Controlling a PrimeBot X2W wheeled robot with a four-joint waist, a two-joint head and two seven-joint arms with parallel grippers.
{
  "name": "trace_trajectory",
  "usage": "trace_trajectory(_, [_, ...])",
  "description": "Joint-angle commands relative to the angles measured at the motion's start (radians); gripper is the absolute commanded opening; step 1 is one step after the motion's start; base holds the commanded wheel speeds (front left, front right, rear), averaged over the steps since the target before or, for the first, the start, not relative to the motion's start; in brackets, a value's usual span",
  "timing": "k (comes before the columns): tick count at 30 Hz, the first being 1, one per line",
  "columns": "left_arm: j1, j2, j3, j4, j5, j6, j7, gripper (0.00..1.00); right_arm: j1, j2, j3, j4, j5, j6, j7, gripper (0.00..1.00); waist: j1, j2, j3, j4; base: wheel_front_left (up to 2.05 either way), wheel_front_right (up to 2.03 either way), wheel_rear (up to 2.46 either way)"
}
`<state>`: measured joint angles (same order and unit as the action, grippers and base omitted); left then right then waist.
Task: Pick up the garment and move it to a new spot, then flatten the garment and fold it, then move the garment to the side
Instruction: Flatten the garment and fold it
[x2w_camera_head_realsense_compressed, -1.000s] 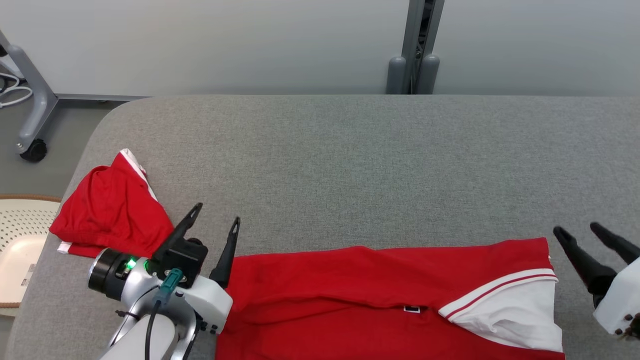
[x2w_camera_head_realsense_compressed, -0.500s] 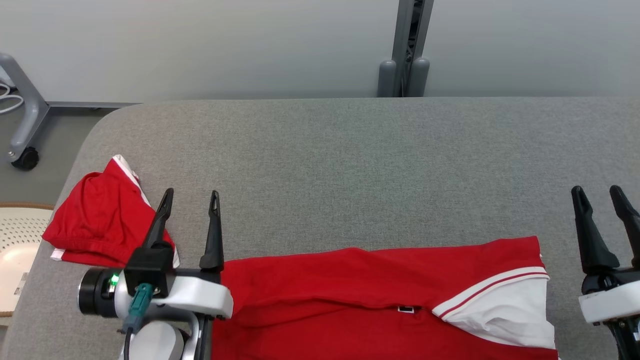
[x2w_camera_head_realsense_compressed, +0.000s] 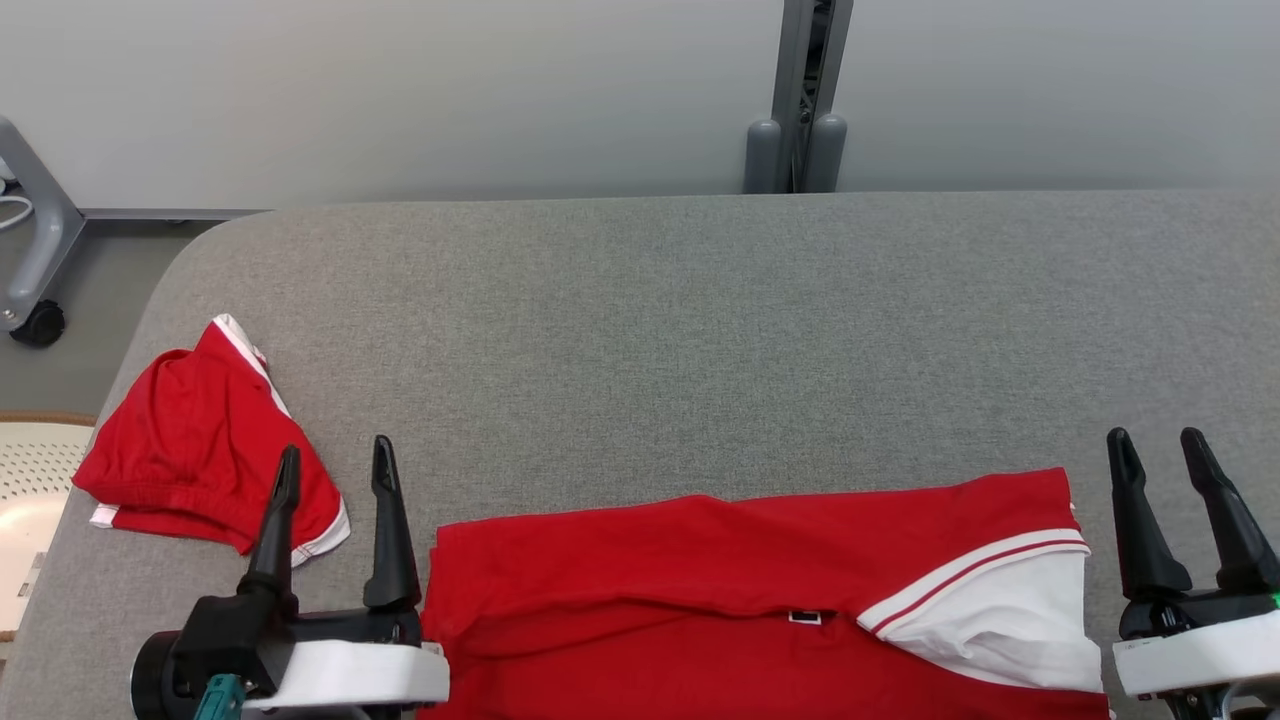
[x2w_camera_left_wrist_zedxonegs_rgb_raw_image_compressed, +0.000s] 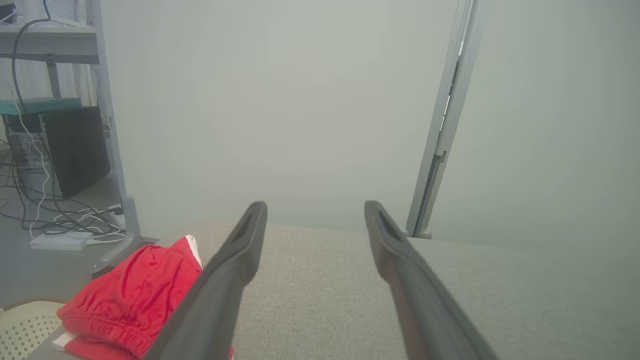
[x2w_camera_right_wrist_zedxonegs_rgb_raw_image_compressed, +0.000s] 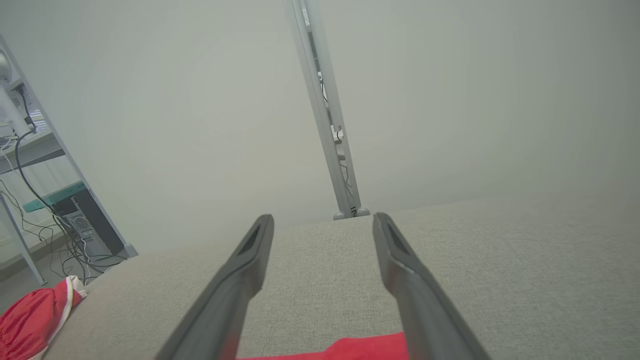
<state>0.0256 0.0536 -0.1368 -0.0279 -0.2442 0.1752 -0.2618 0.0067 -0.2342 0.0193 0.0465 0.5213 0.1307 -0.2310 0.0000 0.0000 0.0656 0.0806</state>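
Head view: the red garment (x2w_camera_head_realsense_compressed: 700, 590) lies flattened and part-folded at six o'clock on the worktop (x2w_camera_head_realsense_compressed: 700, 330). Left fingers (x2w_camera_head_realsense_compressed: 388, 540) at eight and right fingers (x2w_camera_head_realsense_compressed: 1138, 530) at four stand wide apart, empty. Further folds and the sideways move probably remain.

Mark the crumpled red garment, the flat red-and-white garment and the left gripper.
crumpled red garment (x2w_camera_head_realsense_compressed: 190, 445): head view, red middle.
flat red-and-white garment (x2w_camera_head_realsense_compressed: 680, 565): head view, red body.
left gripper (x2w_camera_head_realsense_compressed: 336, 452): head view, between its fingertips.
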Motion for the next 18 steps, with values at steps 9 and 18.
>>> trace_trajectory(9, [0.013,-0.001,-0.001,0.016,0.036,-0.08,-0.004,1.0,-0.011,-0.018,0.033,0.055,0.025,0.0,0.002,1.0,0.0,0.0,0.004,0.001,0.0,0.0,0.0])
trace_trajectory(18, [0.012,-0.001,-0.011,0.03,0.042,-0.096,-0.003,1.0,-0.001,-0.05,0.049,0.079,0.103,0.0,0.071,1.0,0.0,0.0,0.01,-0.004,0.0,0.0,0.0])
